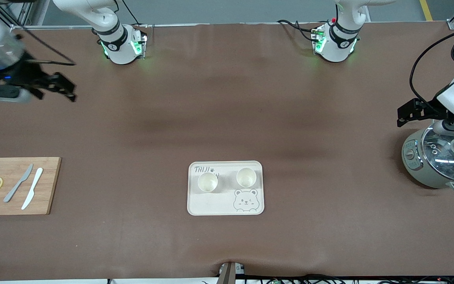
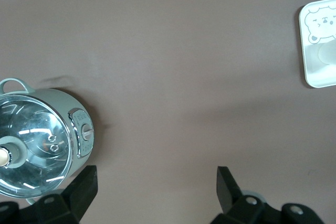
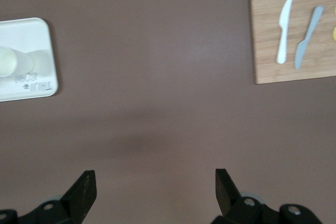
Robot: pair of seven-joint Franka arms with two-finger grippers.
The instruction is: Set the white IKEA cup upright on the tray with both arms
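1. Brown matting covers the whole table [image 1: 227,118], with two white robot arm bases along the top of the front view.
2. Front view: a cream tray [image 1: 226,205] with a bear-face drawing lies in the middle of the table, near the camera. Two white cups stand upright on it, one [image 1: 207,182] toward the right arm's end and one [image 1: 246,177] toward the left arm's end.
3. Front view: the right gripper [image 1: 63,87] hangs, fingers spread and empty, over bare table above a wooden cutting board [image 1: 49,185] holding two knives and lemon slices. The left gripper [image 1: 404,114] hangs open beside a glass-lidded electric cooker [image 1: 438,157].
4. Left wrist view: two black fingertips [image 2: 86,184] stand wide apart, nothing between them; the cooker and a tray corner show below.
5. Right wrist view: fingertips [image 3: 84,190] are likewise spread and empty. One cup on the tray looks blurred, so its detail is uncertain.
6. Judgement: both cups already stand on the tray, so the task appears done. Such cups are likely light, rigid, smooth and breakable; pinching across the rim or wall would suit.
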